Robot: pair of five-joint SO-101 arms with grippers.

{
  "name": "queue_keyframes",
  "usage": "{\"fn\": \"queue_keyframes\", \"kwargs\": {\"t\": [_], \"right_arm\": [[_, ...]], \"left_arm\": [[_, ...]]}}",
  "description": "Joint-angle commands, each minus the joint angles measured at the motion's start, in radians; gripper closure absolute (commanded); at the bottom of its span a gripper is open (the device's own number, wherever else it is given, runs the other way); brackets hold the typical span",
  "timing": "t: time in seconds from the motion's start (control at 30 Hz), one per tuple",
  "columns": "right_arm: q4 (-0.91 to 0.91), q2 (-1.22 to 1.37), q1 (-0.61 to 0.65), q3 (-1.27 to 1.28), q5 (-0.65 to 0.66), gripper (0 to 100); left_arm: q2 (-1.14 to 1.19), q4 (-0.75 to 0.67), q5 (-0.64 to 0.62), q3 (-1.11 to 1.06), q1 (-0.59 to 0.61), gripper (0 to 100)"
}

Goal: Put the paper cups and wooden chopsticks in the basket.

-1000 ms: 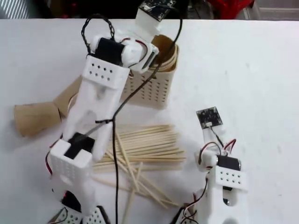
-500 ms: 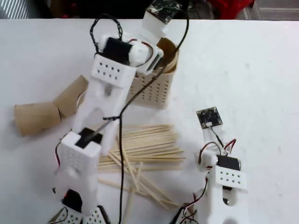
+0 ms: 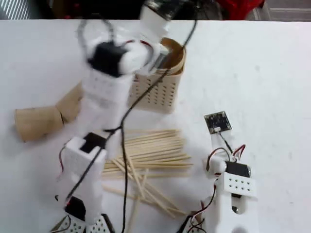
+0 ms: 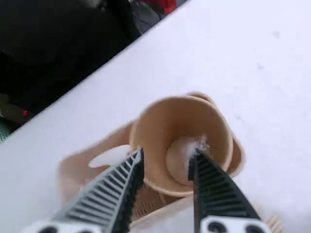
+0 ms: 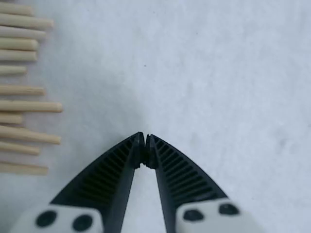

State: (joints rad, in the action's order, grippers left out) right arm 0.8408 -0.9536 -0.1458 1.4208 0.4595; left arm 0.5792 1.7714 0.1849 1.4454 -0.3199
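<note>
A paper cup [image 4: 194, 121] stands upright in the cream perforated basket [image 3: 160, 94], mouth up. My left gripper [image 4: 165, 158] hangs open just above it, its fingers spread over the cup's near rim without pinching it. Two more paper cups [image 3: 36, 124] lie on their sides on the table left of the basket. A loose pile of wooden chopsticks [image 3: 146, 155] lies in front of the basket. My right gripper [image 5: 145, 143] is shut and empty, low over bare table beside the chopstick ends [image 5: 26, 104].
The right arm [image 3: 235, 184] rests at the table's near right with its camera board [image 3: 217, 122] ahead of it. A black cable [image 3: 121, 160] hangs over the chopsticks. White table lies open to the right of the basket.
The left arm over the basket has swung its upper part leftward and is blurred in motion. The right arm, cups and chopsticks have not moved.
</note>
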Motion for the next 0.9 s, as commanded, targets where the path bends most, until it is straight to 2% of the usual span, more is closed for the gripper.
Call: {"fn": "queue_keyframes", "kwargs": {"t": [0.0,0.1,0.23,0.3,0.43,0.53,0.67,0.87], "right_arm": [[-0.018,0.002,0.01,-0.003,0.002,98.1],[-0.018,0.002,0.01,-0.003,0.002,98.1],[-0.018,0.002,0.01,-0.003,0.002,98.1],[-0.018,0.002,0.01,-0.003,0.002,98.1],[-0.018,0.002,0.012,-0.003,0.002,98.1],[-0.018,0.005,0.028,-0.002,0.002,98.1],[-0.018,0.002,0.048,0.011,0.002,98.1],[-0.018,0.002,0.048,0.012,0.002,98.1]], "left_arm": [[-0.191,0.018,0.002,0.095,0.153,83],[-0.306,0.02,0.005,-0.044,0.335,83],[-0.464,0.02,0.015,-0.396,0.618,83],[-0.535,0.015,0.086,-0.594,0.748,83],[-0.624,0.008,0.316,-0.948,0.934,83],[-0.647,-0.074,0.451,-1.172,1.046,83],[-0.647,-0.265,0.555,-1.413,1.148,83],[-0.645,-0.42,0.621,-1.626,1.168,83]]}}
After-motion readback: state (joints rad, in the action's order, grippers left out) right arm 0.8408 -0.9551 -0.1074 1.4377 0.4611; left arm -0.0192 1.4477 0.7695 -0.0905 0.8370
